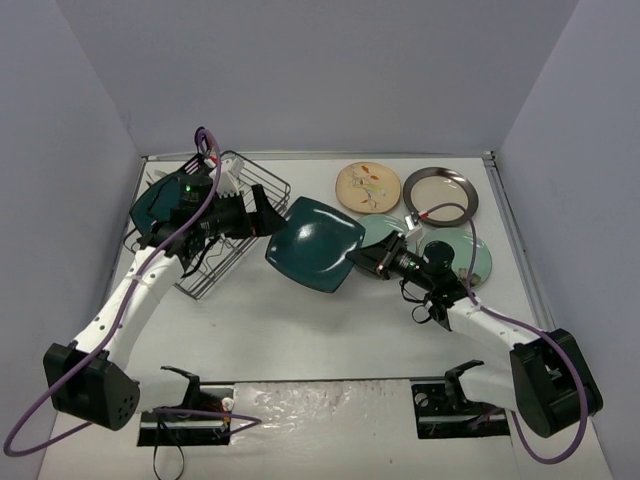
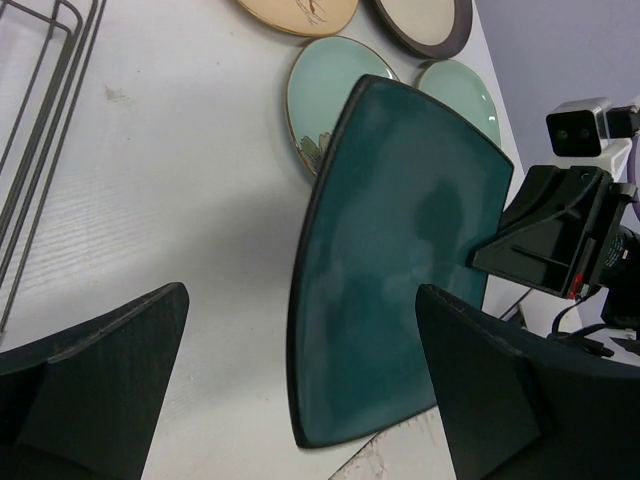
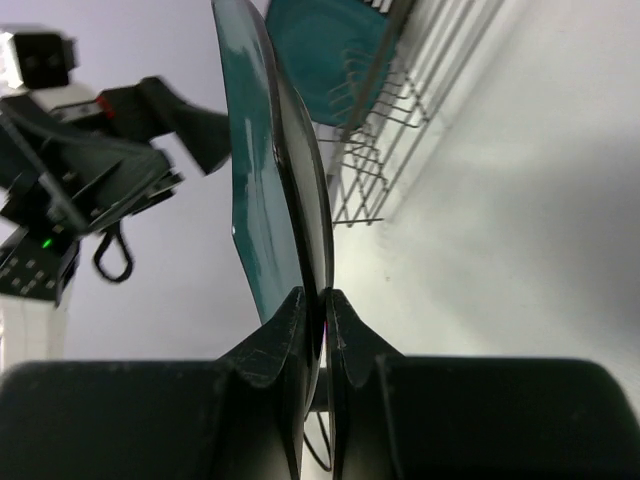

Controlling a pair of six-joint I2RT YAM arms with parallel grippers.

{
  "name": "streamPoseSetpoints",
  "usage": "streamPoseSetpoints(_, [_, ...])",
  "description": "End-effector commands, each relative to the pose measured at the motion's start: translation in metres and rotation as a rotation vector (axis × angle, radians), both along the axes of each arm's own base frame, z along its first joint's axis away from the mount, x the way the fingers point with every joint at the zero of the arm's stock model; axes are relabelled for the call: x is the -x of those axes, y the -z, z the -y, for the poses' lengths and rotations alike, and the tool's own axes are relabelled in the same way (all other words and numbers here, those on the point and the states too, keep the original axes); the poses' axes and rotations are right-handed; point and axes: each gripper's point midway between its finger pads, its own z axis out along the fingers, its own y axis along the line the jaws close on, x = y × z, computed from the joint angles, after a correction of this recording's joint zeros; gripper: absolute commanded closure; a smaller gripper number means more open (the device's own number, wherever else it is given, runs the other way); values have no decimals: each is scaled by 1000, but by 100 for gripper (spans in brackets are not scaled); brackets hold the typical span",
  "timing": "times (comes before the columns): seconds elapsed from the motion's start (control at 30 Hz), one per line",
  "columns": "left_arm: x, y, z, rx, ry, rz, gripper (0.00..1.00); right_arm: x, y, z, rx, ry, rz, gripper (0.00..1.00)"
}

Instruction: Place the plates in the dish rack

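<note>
Plates sat in three places: one teal square plate (image 1: 315, 243) hung in the air between the dish rack (image 1: 268, 182) and the round plates (image 1: 368, 187) lying flat on the table (image 1: 300, 340), while a second teal plate (image 1: 158, 200) leaned in the rack. Only the right wrist view showed the grip edge-on — the right gripper (image 3: 312, 298) was pinched tight on the held plate's rim, the plate rising upright from it toward the rack. The left wrist view showed that plate's glazed face, turned toward the left gripper (image 1: 265, 213), whose fingers (image 2: 100, 380) were spread wide and held nothing — near the plate.
</note>
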Motion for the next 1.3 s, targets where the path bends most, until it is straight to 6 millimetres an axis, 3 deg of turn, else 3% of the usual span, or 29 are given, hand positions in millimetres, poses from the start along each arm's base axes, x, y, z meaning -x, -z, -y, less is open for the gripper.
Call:
streamPoseSetpoints(0.0, [-2,-24,14,52,67,23,6,21,-100,-8,-190,-132,364,100])
streamPoseSetpoints(0.13, [1,-19,25,105,120,-34,14,27,-110,-8,-206,-154,411,100])
streamPoseSetpoints(0.5, [20,-32,41,215,222,-68,40,30,-113,-10,-211,-173,443,100])
streamPoseSetpoints(0.87, [28,-36,41,231,240,-76,98,26,-103,-10,-210,-163,438,100])
streamPoseSetpoints(1.0, [31,-43,40,228,244,-46,100,22,-93,-11,-177,-157,418,100])
streamPoseSetpoints(1.1, [30,-52,36,201,239,0,100,17,-80,-11,-122,-145,402,86])
streamPoseSetpoints(1.2, [33,-59,29,142,245,58,100,13,-73,-11,-68,-136,406,50])
streamPoseSetpoints(1.27, [33,-68,25,114,247,101,100,9,-64,-10,-13,-124,395,34])
